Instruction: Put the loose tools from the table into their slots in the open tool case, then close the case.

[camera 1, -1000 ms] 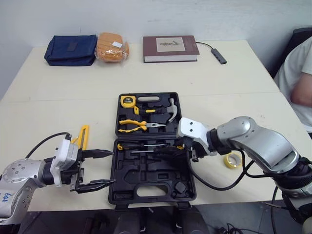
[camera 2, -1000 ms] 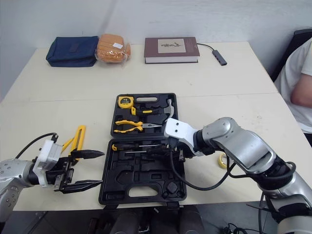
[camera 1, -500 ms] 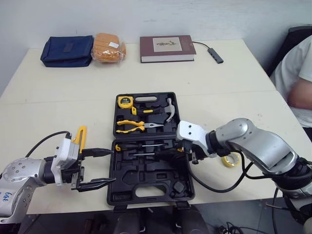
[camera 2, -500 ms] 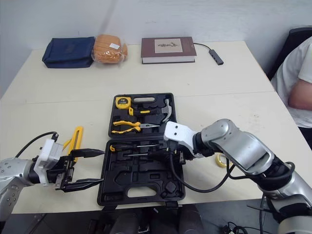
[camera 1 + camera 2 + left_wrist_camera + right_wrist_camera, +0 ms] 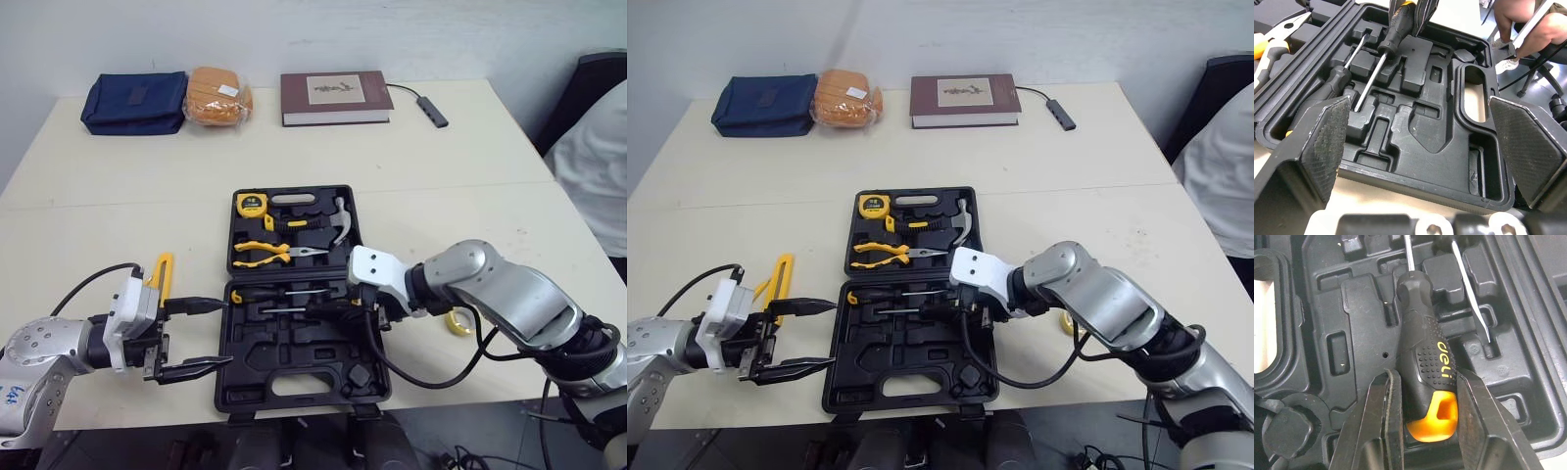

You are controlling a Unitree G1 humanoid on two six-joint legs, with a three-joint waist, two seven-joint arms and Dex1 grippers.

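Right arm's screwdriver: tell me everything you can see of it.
The screwdriver has a black, stippled, rubbery-looking handle with yellow "deli" lettering, a yellow butt end and a thin metal shaft. It lies over the moulded recesses in the near half of the open tool case, shaft pointing away from the right end effector, which clamps the handle from both sides near the butt. Fully seated or not: cannot tell.

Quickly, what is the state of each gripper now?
Left gripper: open, holding nothing.
Right gripper: shut on the screwdriver handle.
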